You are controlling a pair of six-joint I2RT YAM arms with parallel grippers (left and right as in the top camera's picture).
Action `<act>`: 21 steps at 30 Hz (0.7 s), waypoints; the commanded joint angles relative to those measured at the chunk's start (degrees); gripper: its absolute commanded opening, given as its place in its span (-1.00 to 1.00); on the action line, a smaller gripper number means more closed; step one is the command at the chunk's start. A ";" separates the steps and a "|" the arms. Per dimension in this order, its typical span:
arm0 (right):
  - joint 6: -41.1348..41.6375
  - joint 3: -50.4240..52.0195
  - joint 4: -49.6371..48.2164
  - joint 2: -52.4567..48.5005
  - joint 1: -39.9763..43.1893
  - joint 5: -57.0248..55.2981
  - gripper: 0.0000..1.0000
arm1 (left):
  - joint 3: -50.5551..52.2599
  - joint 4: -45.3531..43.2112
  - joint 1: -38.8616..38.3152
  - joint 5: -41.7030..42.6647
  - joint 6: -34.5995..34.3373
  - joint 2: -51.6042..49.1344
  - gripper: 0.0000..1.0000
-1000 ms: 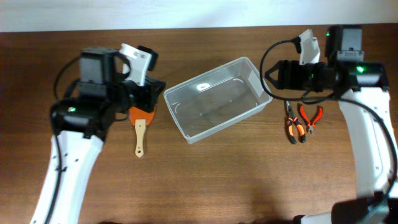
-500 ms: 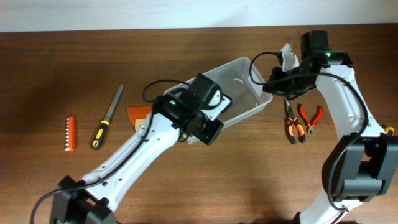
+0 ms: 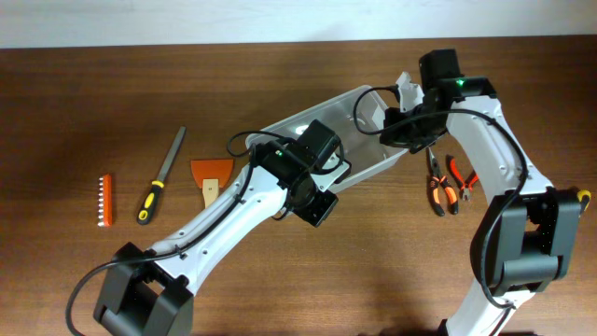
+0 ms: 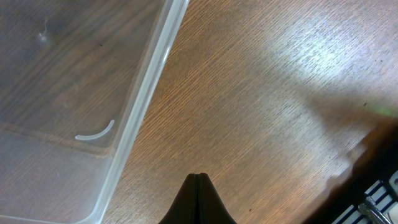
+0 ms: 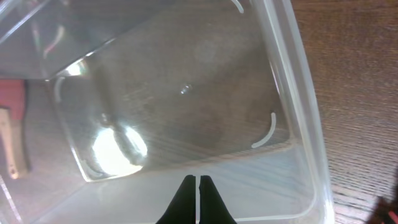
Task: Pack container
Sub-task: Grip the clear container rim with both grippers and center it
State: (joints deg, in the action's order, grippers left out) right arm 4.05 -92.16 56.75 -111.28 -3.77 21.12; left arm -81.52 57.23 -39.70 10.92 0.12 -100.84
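Note:
The clear plastic container (image 3: 366, 149) lies slanted in the middle of the table and holds nothing. My left gripper (image 3: 317, 207) hangs over bare wood just outside its long front rim, shut and holding nothing. In the left wrist view the closed tips (image 4: 199, 176) point at the table, with the container (image 4: 62, 74) to their left. My right gripper (image 3: 390, 126) hovers over the container's right end. In the right wrist view its fingers (image 5: 198, 178) stand pressed almost together above the near wall of the container (image 5: 186, 87), with nothing seen between them.
Two pairs of pliers, one orange (image 3: 441, 191) and one red (image 3: 466, 175), lie right of the container. To its left are a scraper (image 3: 211, 177), a file with a yellow-black handle (image 3: 159, 189) and an orange bit holder (image 3: 105, 201). The left arm crosses the container's left half.
The left arm swung from above the scraper across to the container's front rim. The right gripper closed and moved left over the container's right end.

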 commanded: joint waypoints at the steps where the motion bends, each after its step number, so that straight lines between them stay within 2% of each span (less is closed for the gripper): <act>1: -0.33 -1.01 -0.17 -0.79 -0.35 -3.85 -0.92 | 2.49 -0.94 0.00 -3.10 -0.09 -0.55 -0.96; 5: -0.35 -1.01 0.76 -1.64 -0.35 -3.85 -0.92 | 4.90 -3.06 0.00 -9.05 0.37 -0.55 -0.96; 11: -0.33 -1.01 3.10 -2.91 -0.35 -3.61 -0.92 | 7.48 -6.10 0.17 -9.97 1.55 -0.74 -0.96; 17: -0.68 -1.01 6.47 -2.91 -0.55 -2.56 -0.92 | 8.31 -8.13 0.57 -16.90 2.27 -3.15 -0.96; 21: -0.81 -1.01 8.28 -2.91 -1.44 -1.66 -0.92 | 8.31 -8.81 2.69 -18.56 2.29 -5.25 -0.96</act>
State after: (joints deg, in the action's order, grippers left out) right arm 3.88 -92.16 64.23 -113.71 -4.03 18.33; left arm -73.95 48.97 -39.11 -3.77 1.32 -103.70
